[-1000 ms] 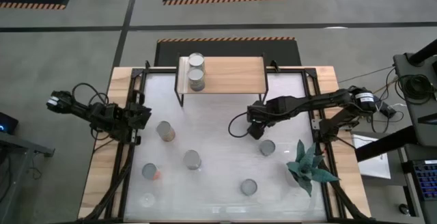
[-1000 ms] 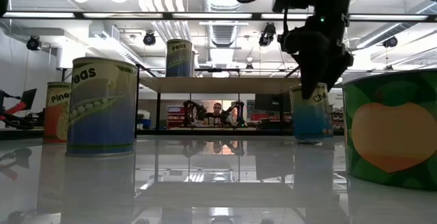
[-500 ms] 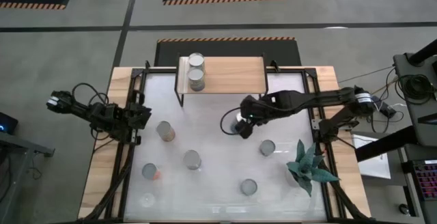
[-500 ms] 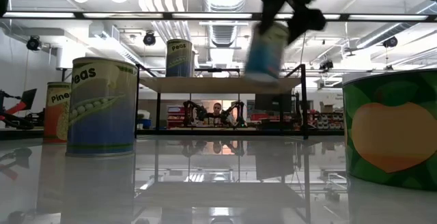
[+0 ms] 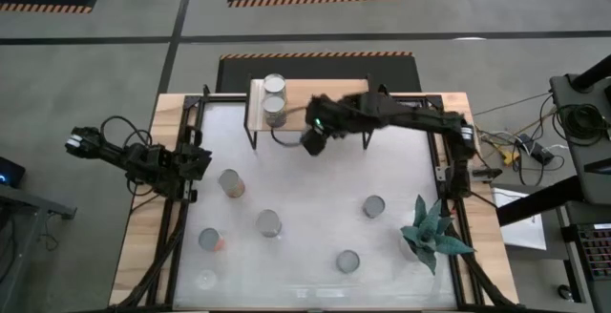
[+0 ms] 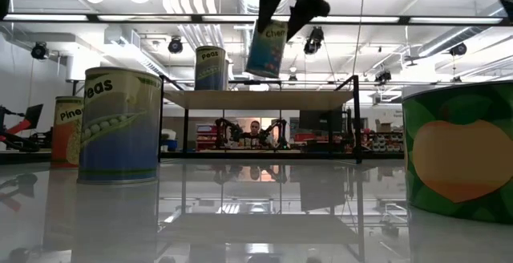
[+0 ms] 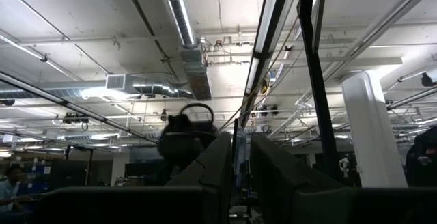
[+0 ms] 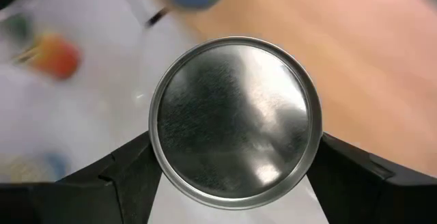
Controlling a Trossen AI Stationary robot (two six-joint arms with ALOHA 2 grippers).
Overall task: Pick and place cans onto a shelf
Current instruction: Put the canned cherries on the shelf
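Note:
My right gripper (image 5: pixel 313 137) is shut on a can (image 8: pixel 235 121), whose shiny round top fills the right wrist view between the two dark fingers (image 8: pixel 130 176). In the low view this can (image 6: pixel 268 46) hangs tilted above the level of the shelf (image 6: pixel 260 99). From above, it is at the front edge of the light-wood shelf (image 5: pixel 325 98), just right of two cans (image 5: pixel 275 85) (image 5: pixel 275 111) standing on the board's left end. Several more cans stand on the table, one being (image 5: pixel 373 206). My left gripper (image 5: pixel 196 160) waits shut at the table's left edge.
Loose cans stand at the table's left-middle (image 5: pixel 231 183), centre (image 5: pixel 269 222), front left (image 5: pixel 209 239) and front (image 5: pixel 347 260). A green plant (image 5: pixel 434 232) sits at the right front. The shelf's thin black legs (image 5: pixel 253 136) stand at the table's far side.
The right gripper has lifted its can off the right-middle of the table and carried it left and away, up to the shelf's front edge. The left arm has stayed still.

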